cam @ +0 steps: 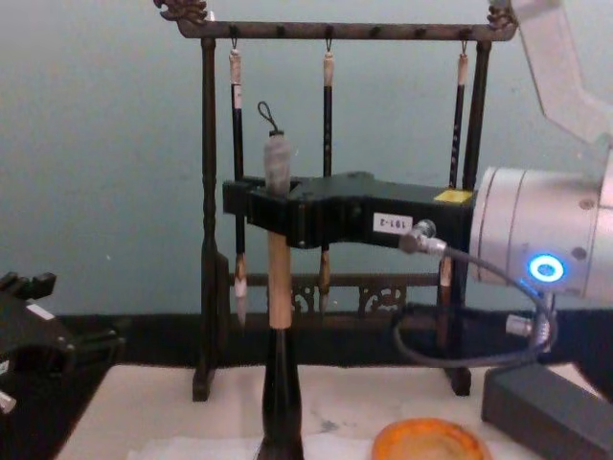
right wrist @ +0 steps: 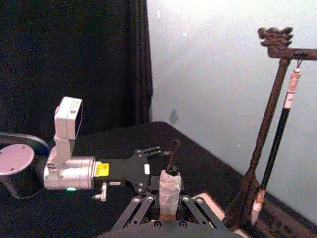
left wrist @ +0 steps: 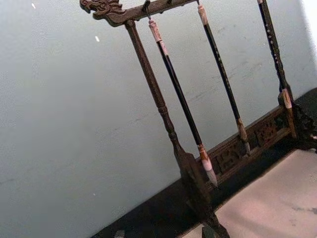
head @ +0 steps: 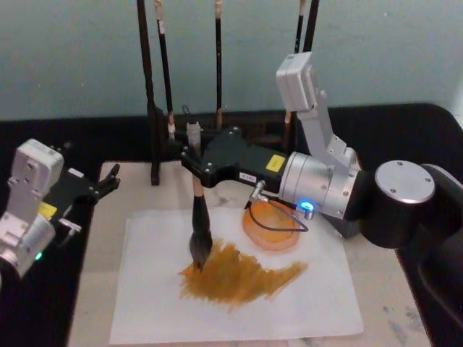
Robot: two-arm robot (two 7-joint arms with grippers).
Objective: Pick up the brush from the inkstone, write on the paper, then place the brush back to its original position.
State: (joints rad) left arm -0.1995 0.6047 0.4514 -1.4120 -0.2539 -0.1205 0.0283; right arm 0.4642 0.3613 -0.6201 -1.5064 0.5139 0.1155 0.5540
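Observation:
The brush [head: 198, 206] stands upright, its tan handle clamped in my right gripper [head: 192, 160], which is shut on it just below the pale end cap. Its bushy bristles touch the white paper [head: 318, 296] at the left end of a broad ochre smear [head: 246, 276]. The inkstone [head: 272, 227], a round orange dish, sits on the paper's far edge just right of the brush. From the chest, the brush [cam: 278, 287] hangs from the right gripper [cam: 273, 206] left of the inkstone [cam: 428, 443]. The end cap [right wrist: 169, 191] shows in the right wrist view. My left gripper [head: 110, 181] rests open at the mat's left edge.
A dark wooden rack [cam: 330, 29] hung with three thin black brushes [left wrist: 181, 99] stands at the back, right behind the right gripper. The cream mat [head: 94, 289] lies under the paper on a black cloth. A dark box [cam: 551, 407] sits at the right.

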